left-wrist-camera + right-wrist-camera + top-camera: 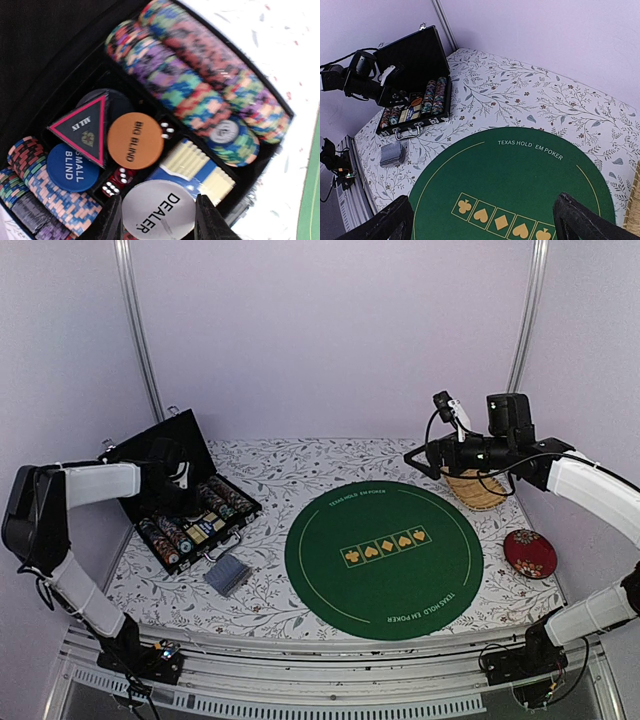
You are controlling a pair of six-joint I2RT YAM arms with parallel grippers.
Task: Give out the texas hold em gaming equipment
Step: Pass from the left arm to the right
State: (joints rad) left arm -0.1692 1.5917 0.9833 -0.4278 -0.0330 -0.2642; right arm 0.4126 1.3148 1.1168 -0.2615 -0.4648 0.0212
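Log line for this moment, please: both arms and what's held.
left gripper: above open case, shut on white DEALER disc | right gripper: open, empty, raised clear | card deck: lying beside case

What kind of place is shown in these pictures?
Probably a robot test booth set up as a card table: plain lilac walls with metal frame posts, a round green felt poker mat, and an open black case of striped chips.
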